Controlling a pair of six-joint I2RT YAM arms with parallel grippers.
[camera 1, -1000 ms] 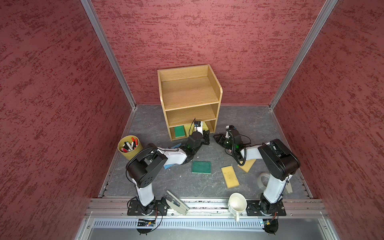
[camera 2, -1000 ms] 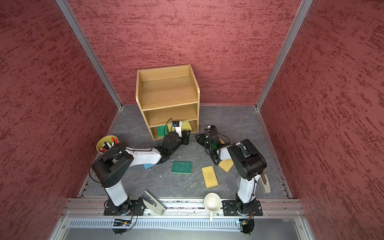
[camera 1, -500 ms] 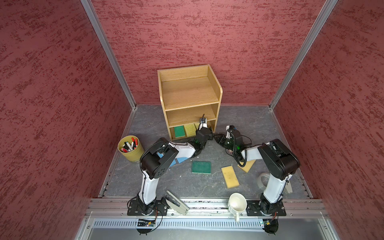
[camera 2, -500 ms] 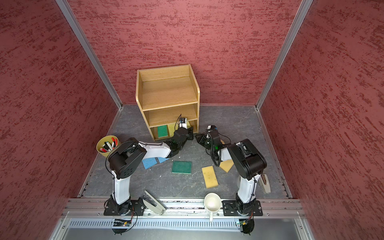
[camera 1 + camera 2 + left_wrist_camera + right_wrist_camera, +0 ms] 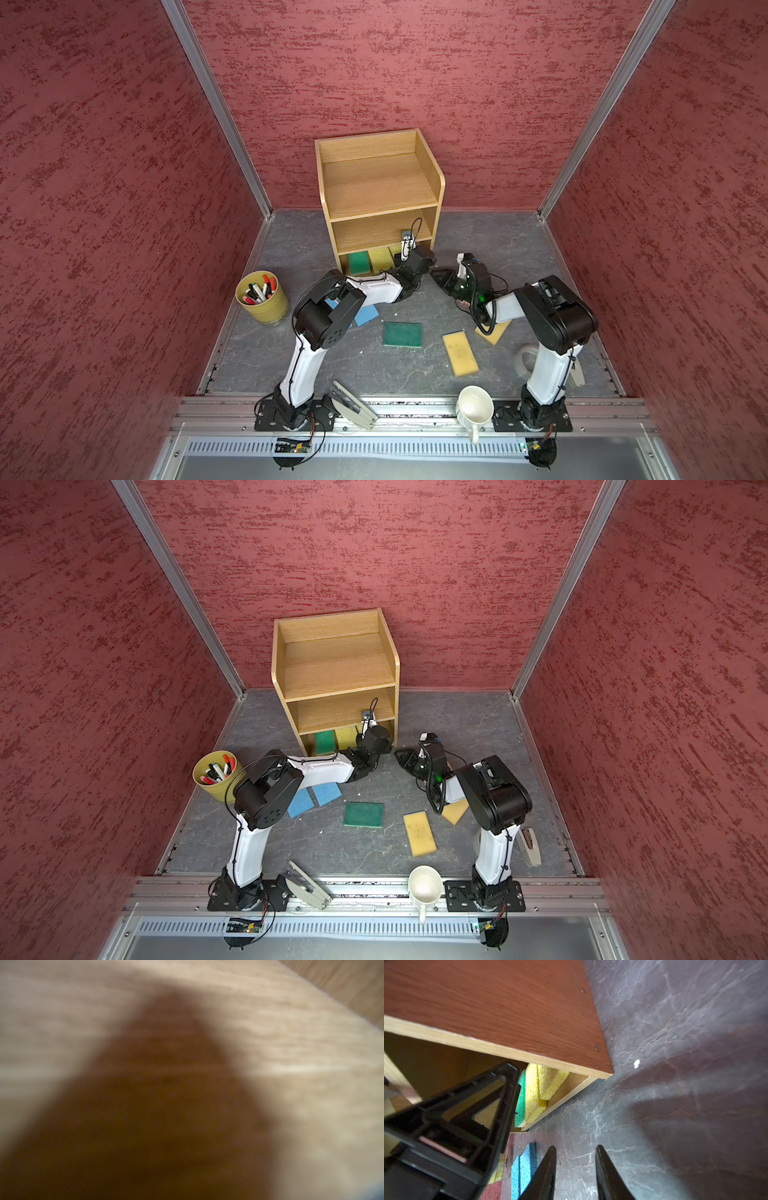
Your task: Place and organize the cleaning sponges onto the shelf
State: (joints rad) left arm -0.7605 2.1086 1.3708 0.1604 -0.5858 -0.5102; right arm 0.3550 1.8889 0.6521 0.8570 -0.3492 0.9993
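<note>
My left gripper (image 5: 398,255) is inside the bottom tier of the shelf (image 5: 374,187), at the right end of the opening, just above centre in both top views. Its jaws are apart, though the oak-grain board hides the tips in both top views, and my left wrist view is only blurred pale wood and a brown smear. My right gripper (image 5: 576,1148) sits low near the shelf's right side panel. Its black tapered fingers are apart, with only the veined grey slate-look floor (image 5: 675,1105) between them.

The bottom tier holds a green sponge (image 5: 358,262) and, touching it, a porous yellow sponge (image 5: 380,257). The right wrist view shows a second yellow slab (image 5: 550,1082) lying against that one.

On the floor, lower middle of the frame:
- two speckled blue sponges (image 5: 326,792) side by side, partly under my left arm
- a flat dark green rectangle (image 5: 402,334)
- a pale tan rectangle (image 5: 460,353)
- a second tan piece (image 5: 494,332), partly under my right arm
</note>
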